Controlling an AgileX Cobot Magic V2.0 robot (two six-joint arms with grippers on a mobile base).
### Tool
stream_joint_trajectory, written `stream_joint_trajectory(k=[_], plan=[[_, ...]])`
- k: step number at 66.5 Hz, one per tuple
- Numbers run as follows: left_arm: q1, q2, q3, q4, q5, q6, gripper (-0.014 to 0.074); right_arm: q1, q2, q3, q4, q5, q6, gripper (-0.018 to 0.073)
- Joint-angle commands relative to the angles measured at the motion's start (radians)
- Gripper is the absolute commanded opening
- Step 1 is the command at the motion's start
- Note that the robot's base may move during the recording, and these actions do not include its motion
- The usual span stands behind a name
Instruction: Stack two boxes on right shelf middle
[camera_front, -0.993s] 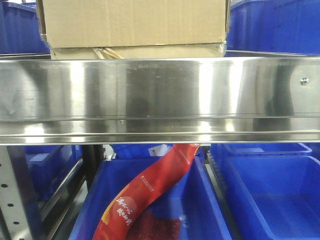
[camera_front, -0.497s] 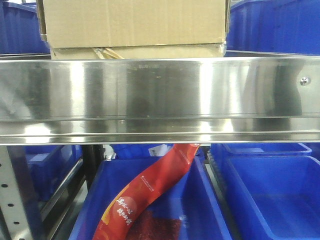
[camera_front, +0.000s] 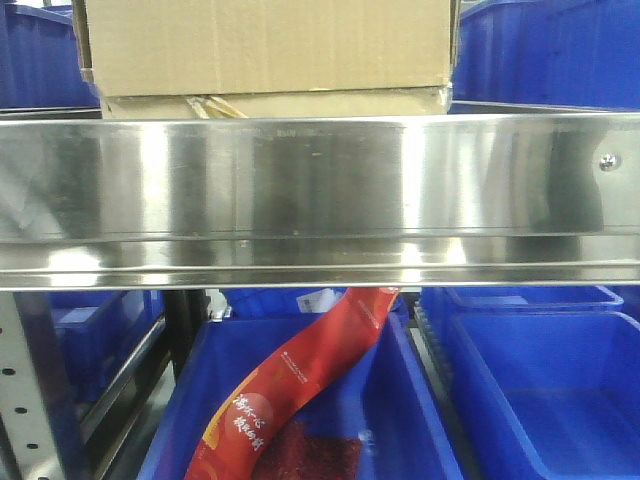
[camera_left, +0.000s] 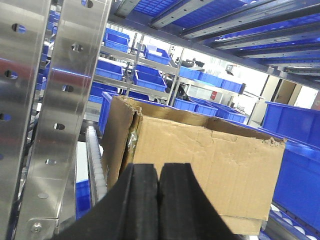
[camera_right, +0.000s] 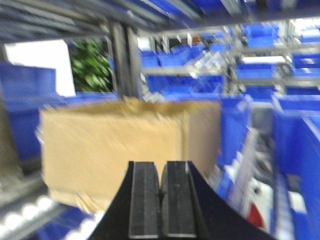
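Large box (camera_front: 265, 45) top cropped; thin box (camera_front: 275, 103) mostly hidden beneath.

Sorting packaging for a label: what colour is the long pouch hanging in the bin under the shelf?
Red pouch with gold lettering; front-facing view shows it best.

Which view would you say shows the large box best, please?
The left wrist view: the large box appears nearly whole and sharp, with two faces, a torn corner and dents. The front view shows only its lower front face, cropped at the top. The right wrist view shows it whole but blurred.
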Motion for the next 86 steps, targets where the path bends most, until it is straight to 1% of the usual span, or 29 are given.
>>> stream_joint_trajectory(k=[1,4,5,7,10,13,17,20,30,37,44,50,61,68,73,81,86], plan=[[0.005,-0.007,0.002,0.005,-0.016,-0.005,-0.0111,-0.023,-0.047,0.033,0.104,0.029,-0.200,-0.0165],[0.005,-0.007,0.002,0.005,-0.016,-0.005,-0.0111,-0.049,-0.080,0.058,0.155,0.027,-0.295,-0.0165],[0.005,-0.007,0.002,0.005,-0.016,-0.005,-0.0111,-0.072,-0.095,0.077,0.188,0.019,-0.347,-0.0165],[0.005,-0.007,0.002,0.005,-0.016,-0.005,-0.0111,-0.118,-0.134,0.113,0.233,-0.007,-0.416,-0.0165],[0.005,-0.007,0.002,0.005,-0.016,-0.005,-0.0111,-0.164,-0.163,0.147,0.282,-0.038,-0.461,-0.0165],[0.005,-0.007,0.002,0.005,-0.016,-0.005,-0.0111,-0.220,-0.193,0.189,0.361,-0.067,-0.486,-0.0165],[0.005,-0.007,0.002,0.005,-0.016,-0.005,-0.0111,-0.298,-0.229,0.256,0.421,-0.104,-0.488,-0.0165],[0.005,-0.007,0.002,0.005,-0.016,-0.005,-0.0111,-0.348,-0.247,0.306,0.432,-0.133,-0.488,-0.0165],[0.005,-0.007,0.002,0.005,-0.016,-0.005,-0.0111,-0.432,-0.285,0.467,0.432,-0.272,-0.488,-0.0165],[0.005,-0.007,0.002,0.005,-0.016,-0.005,-0.0111,-0.458,-0.313,0.553,0.432,-0.312,-0.488,-0.0165],[0.005,-0.007,0.002,0.005,-0.016,-0.005,-0.0111,-0.463,-0.342,0.614,0.453,-0.335,-0.488,-0.0165],[0.005,-0.007,0.002,0.005,-0.016,-0.005,-0.0111,-0.463,-0.374,0.627,0.471,-0.352,-0.488,-0.0165],[0.005,-0.007,0.002,0.005,-0.016,-0.005,-0.0111,-0.463,-0.465,0.627,0.471,-0.261,-0.488,-0.0165],[0.005,-0.008,0.002,0.005,-0.014,-0.005,-0.0111,-0.464,-0.465,0.627,0.471,-0.242,-0.488,-0.0165],[0.005,-0.008,0.002,0.005,-0.014,-0.005,-0.0111,-0.465,-0.465,0.627,0.471,-0.203,-0.488,-0.0165],[0.005,-0.008,0.002,0.005,-0.014,-0.005,-0.0111,-0.465,-0.465,0.627,0.471,-0.203,-0.488,-0.0165],[0.005,-0.008,0.002,0.005,-0.014,-0.005,-0.0111,-0.465,-0.465,0.627,0.471,-0.167,-0.488,-0.0165]])
